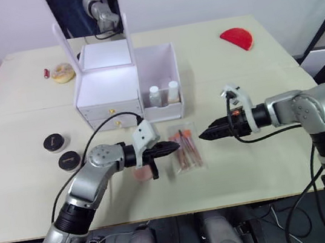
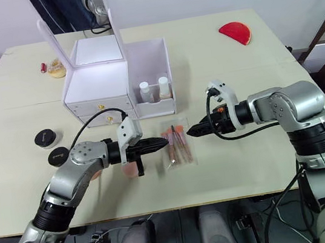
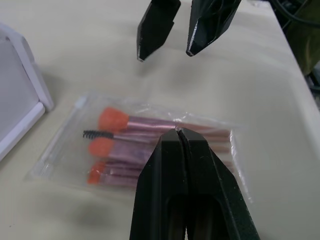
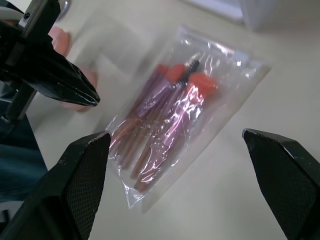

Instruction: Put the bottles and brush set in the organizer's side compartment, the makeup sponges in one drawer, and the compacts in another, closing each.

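Pink sponge (under left arm) half-hidden

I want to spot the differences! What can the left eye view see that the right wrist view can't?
Left eye view: the white organizer, two bottles in its side compartment, two black compacts and a red thing on the table.

Right wrist view: the right gripper from close up, jaws wide apart.

Both: the bagged brush set and the shut left gripper beside it.

left end effector closed | right end effector spread, tips facing
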### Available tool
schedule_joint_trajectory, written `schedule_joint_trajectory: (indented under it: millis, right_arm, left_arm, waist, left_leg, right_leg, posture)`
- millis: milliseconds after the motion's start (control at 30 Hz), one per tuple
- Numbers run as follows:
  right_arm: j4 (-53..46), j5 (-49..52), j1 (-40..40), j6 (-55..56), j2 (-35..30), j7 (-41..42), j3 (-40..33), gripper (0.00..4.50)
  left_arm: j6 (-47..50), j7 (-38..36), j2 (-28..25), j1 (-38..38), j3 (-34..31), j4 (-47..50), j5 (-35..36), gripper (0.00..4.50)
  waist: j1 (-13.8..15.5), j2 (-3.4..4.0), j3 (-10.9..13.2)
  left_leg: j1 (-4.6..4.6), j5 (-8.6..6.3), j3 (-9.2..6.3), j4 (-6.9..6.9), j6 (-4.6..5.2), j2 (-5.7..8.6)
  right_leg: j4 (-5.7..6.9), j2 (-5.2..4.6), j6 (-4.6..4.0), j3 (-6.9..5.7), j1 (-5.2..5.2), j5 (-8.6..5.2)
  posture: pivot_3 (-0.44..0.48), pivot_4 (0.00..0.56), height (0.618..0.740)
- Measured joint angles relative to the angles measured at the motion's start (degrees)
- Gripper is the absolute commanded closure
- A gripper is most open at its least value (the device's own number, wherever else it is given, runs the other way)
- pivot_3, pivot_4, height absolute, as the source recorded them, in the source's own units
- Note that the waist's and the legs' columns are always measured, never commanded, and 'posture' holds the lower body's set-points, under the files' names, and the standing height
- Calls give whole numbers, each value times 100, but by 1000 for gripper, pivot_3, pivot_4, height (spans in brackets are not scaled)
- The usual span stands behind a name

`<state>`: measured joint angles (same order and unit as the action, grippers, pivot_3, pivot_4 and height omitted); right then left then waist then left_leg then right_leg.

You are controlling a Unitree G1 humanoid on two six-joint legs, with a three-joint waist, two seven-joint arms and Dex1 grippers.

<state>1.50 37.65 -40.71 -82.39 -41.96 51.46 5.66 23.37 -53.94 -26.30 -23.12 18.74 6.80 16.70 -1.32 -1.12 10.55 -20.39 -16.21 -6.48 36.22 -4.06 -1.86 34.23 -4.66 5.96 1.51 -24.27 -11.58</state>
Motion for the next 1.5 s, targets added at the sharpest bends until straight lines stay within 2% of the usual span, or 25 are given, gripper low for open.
schedule_joint_trajectory:
  millis: [167, 533, 900, 1000, 1233, 1500]
  right_arm:
    - [728, 43, -325, -421, 524, -112, 66, 0]
    - [1809, -50, -755, -577, 1354, -491, -161, 0]
    - [2359, -279, -1048, -81, 1392, -225, 167, 0]
    - [2371, -374, -1081, 54, 1393, -142, 304, 901]
    - [2479, -573, -1078, 286, 1394, -26, 531, 4461]
    - [2479, -596, -1078, 300, 1396, 76, 528, 4461]
  left_arm:
    - [-196, -80, -49, 9, 287, -227, -417, 4471]
    - [-350, -86, -74, 82, 298, -209, -747, 4471]
    - [-396, -197, -133, 109, 298, -171, -834, 4471]
    - [-409, -224, -136, 108, 297, -171, -862, 4500]
    - [-429, -260, -143, 107, 293, -172, -875, 4500]
    - [-481, -278, -174, 109, 293, -172, -891, 4500]
  waist:
    - [28, 1, 0]
    - [8, 4, -2]
    - [-2, 11, -6]
    - [-12, 12, -6]
    - [-7, 13, -6]
    - [-6, 13, -6]
  left_leg:
    - [0, 0, 0, 2, 0, 0]
    - [3, 0, -1, 0, 0, 0]
    - [6, 0, -2, 0, 1, 0]
    - [6, 0, -2, 0, 1, 0]
    - [3, 0, -3, -1, 0, 0]
    - [3, 0, -3, -1, 0, 0]
  right_leg:
    - [3, 0, 0, 0, 0, 1]
    - [7, 0, 19, 0, 0, 10]
    - [12, 1, 19, 0, 0, 10]
    - [13, 1, 19, 0, 0, 10]
    - [10, 1, 21, 0, 0, 10]
    - [11, 1, 21, 0, 0, 10]
  posture:
    - [0, 150, 739]
    - [0, 150, 739]
    - [0, 150, 739]
    - [0, 150, 739]
    - [0, 150, 739]
    - [0, 150, 739]
